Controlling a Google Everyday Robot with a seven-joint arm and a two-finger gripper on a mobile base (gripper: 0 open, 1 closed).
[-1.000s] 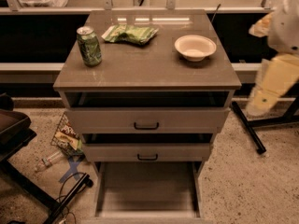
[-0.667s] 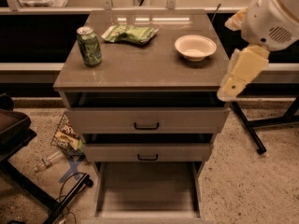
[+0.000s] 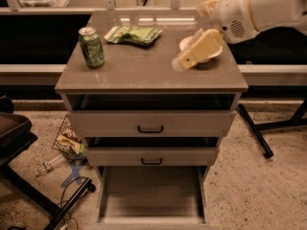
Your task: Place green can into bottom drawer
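Note:
The green can [image 3: 91, 47] stands upright on the left part of the cabinet top [image 3: 144, 73], silver top up. The bottom drawer [image 3: 151, 195] is pulled out at floor level; its flat grey floor shows nothing in it. My gripper [image 3: 181, 63] hangs from the white arm [image 3: 259, 6] over the right part of the cabinet top, well to the right of the can and partly in front of the white bowl.
A flat green snack bag [image 3: 133, 34] lies at the back of the top. A white bowl [image 3: 204, 49] sits at the right, partly hidden by my gripper. Two upper drawer fronts [image 3: 150, 124] have black handles. Litter and a bottle [image 3: 60, 150] lie on the floor at the left.
My arm has swung in from the right edge toward the left and now reaches over the cabinet top in front of the bowl. The can has not moved.

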